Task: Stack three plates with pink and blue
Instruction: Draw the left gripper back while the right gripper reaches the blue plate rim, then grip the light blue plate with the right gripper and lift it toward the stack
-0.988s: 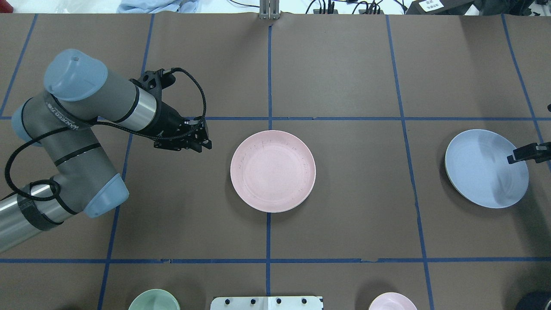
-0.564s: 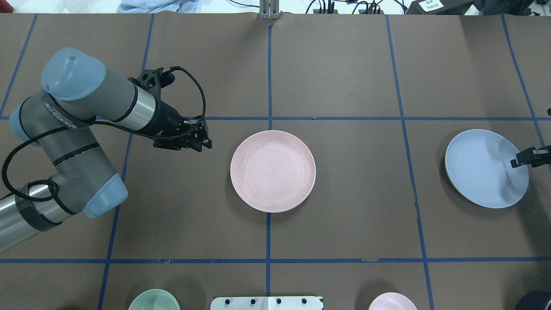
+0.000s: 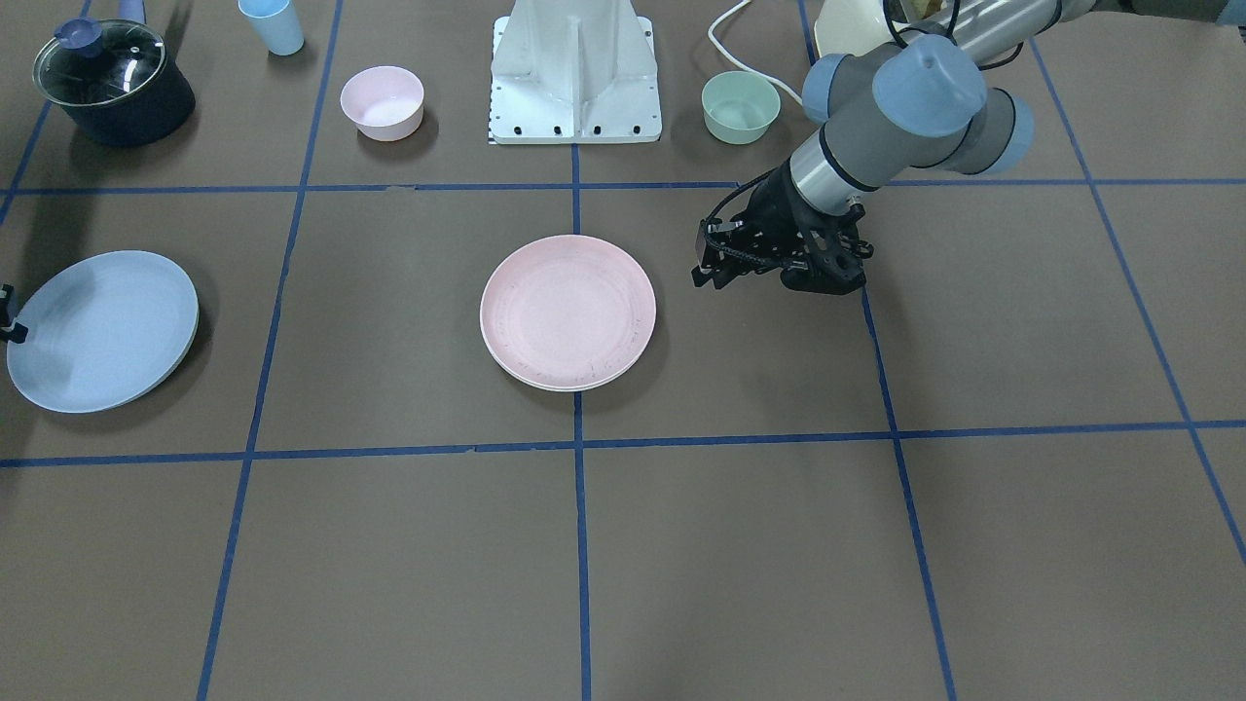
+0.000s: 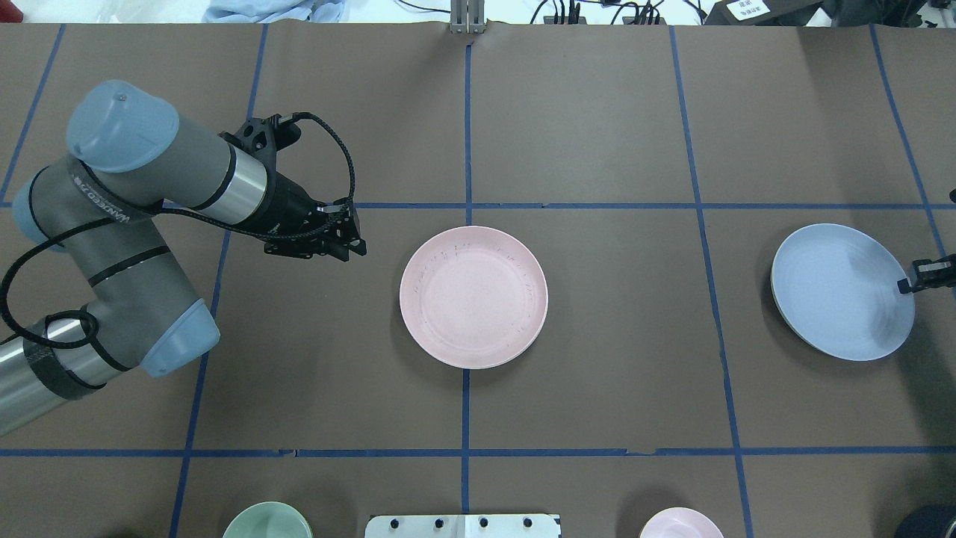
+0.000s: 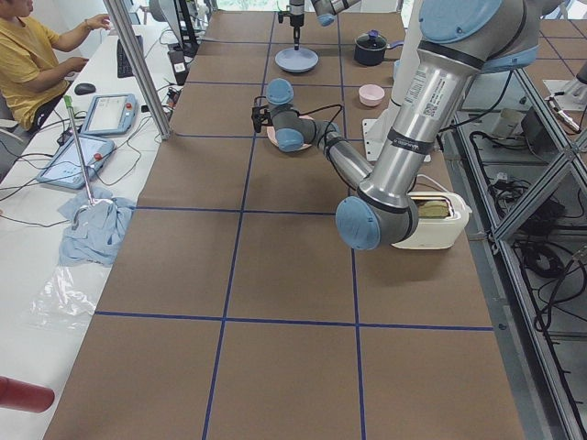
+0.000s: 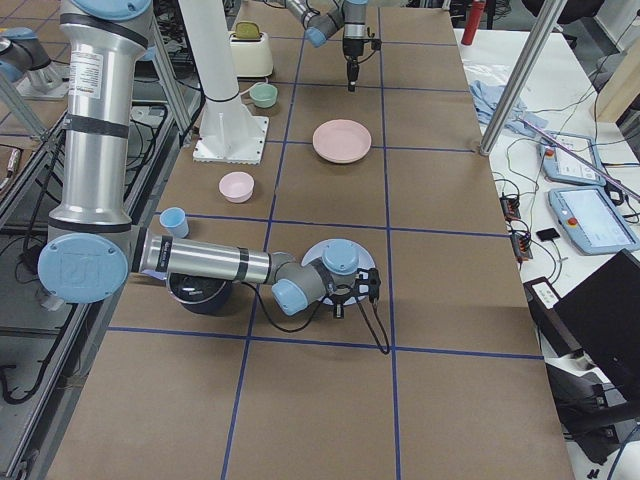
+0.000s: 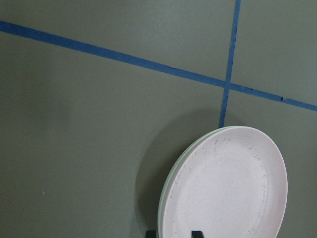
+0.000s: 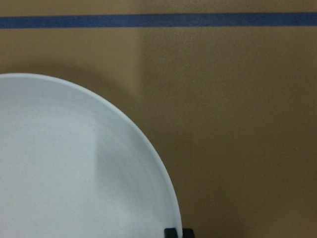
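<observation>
Two plates are already stacked mid-table; the third lies apart.

Overhead: pink plate sits on the centre tape line, blue plate far off on the robot's right. Change: right gripper has come down and closed on the blue plate's rim. Left gripper has stayed still beside the pink plate. My read: left arm is done w/ its placing and right arm is starting a rim pick, so blue is next & last.

Front view: pale rim of the cream plate peeks out under the pink one, so pink rests on cream. Blue plate lies alone at the view's edge, right gripper barely in shot.

Left side view: left gripper hangs near the pink plate, not touching.

Right side view: right gripper is low at the blue plate's rim; grip can't be judged there.

Left wrist: finger tips apart, nothing between them, so released & empty.

Right wrist: tips sit right at the blue rim and pinch it.

Surface: brown matte cover, flat, w/ blue tape grid.

Around: mint bowl, small pink bowl, lidded pot, blue cup, toaster. An operator sits at a side desk.
</observation>
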